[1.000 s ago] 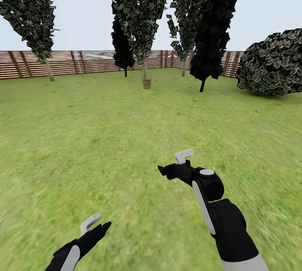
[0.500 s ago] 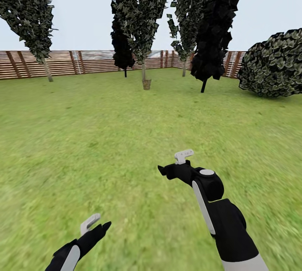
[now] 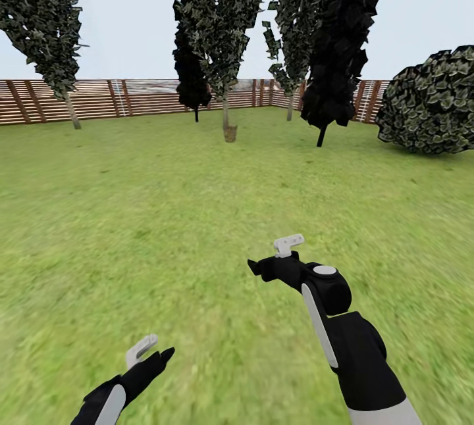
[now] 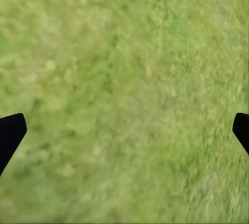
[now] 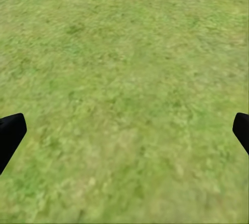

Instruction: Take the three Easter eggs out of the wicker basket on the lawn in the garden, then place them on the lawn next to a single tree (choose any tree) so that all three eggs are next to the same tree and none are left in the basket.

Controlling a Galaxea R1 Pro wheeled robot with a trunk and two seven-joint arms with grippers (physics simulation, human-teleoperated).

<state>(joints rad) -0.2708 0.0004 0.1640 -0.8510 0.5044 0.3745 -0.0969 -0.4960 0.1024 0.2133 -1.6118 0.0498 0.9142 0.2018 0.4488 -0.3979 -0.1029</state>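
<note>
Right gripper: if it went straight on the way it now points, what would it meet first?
Bare lawn, most likely. The right wrist view looks along the open right gripper at grass alone, with nothing between the fingers. How far off the ground lies is unclear.

Two black pincer fingertips (image 5: pixel 10 135) spread wide over mottled green lawn (image 5: pixel 124 78).

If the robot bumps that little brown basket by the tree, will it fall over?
The wicker basket is far off and small in the head view, so this is a guess. It looks upright, short and squat on flat lawn, so it would probably slide rather than tip. It sits at the foot of a pale tree trunk, which might stop it.
</note>
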